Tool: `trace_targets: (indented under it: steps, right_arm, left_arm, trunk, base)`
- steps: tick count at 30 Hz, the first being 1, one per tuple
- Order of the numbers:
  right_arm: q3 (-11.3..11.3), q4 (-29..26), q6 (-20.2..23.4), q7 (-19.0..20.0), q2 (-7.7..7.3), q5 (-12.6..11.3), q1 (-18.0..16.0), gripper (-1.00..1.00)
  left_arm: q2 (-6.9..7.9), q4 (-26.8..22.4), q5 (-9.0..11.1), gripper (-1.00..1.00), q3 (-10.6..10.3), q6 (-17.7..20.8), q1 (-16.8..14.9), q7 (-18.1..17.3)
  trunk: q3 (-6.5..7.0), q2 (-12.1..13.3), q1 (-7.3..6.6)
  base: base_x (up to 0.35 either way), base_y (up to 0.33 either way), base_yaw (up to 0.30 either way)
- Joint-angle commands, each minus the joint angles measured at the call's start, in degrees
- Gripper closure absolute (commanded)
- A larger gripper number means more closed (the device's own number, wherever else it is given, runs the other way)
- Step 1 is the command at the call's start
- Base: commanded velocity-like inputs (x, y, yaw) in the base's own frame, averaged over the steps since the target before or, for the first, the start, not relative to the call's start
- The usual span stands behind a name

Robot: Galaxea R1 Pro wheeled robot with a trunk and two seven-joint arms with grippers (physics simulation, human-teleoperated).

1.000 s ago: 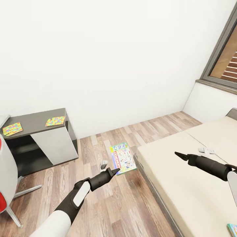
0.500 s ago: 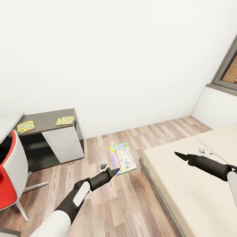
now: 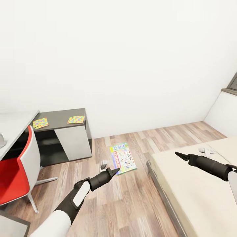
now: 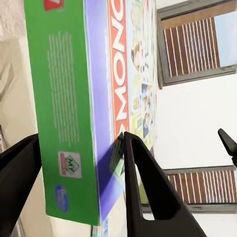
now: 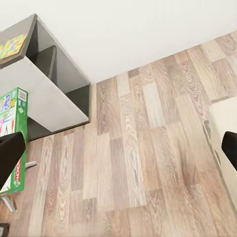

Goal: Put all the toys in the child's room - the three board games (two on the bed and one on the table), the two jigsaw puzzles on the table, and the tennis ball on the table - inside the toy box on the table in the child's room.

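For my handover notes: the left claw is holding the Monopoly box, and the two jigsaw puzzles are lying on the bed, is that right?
Not quite. The left claw does hold the Monopoly box, as the left wrist view shows, but the head view shows the two jigsaw puzzles lying on the table's lower dark grey section, not on the bed.

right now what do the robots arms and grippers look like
Both arms are glossy black with white shell panels nearer the body. The left gripper and right gripper each end in slim black tapered fingers. No cables or markings visible.
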Motion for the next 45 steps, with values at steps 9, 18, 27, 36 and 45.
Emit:
trace_targets:
  steps: [9,18,27,36,45]
  right_arm:
    - [-0.1,-0.03,0.3,0.32,0.0,0.12,-0.05,-1.0]
    - [-0.1,-0.03,0.3,0.32,-0.1,0.12,-0.07,-1.0]
    - [-0.05,-0.03,0.3,0.32,-0.08,0.12,-0.12,-1.0]
    - [-0.02,-0.03,0.33,0.32,-0.1,0.12,-0.13,-1.0]
    - [0.02,-0.03,0.09,0.37,-0.19,0.17,0.1,-1.0]
  left_arm:
    - [0.0,0.0,0.63,1.0,-0.04,0.49,-0.06,0.08]
    - [0.0,0.0,0.63,1.0,-0.04,0.49,-0.06,0.08]
    - [0.0,0.0,0.63,1.0,-0.04,0.49,-0.06,0.08]
    - [0.0,0.0,0.63,1.0,-0.03,0.49,-0.06,0.08]
    - [0.0,-0.48,0.95,1.0,0.1,0.27,0.64,-0.47]
  trunk:
    - [0.41,-0.11,0.03]
    - [0.76,-0.11,0.03]
    - [0.84,-0.11,0.03]
    - [0.86,-0.11,0.03]
    - [0.73,-0.11,0.03]
  base:
    - [0.0,0.0,0.215]
    - [0.0,0.0,0.251]
    - [0.0,0.0,0.286]
    - [0.0,0.0,0.294]
    - [0.0,0.0,0.209]
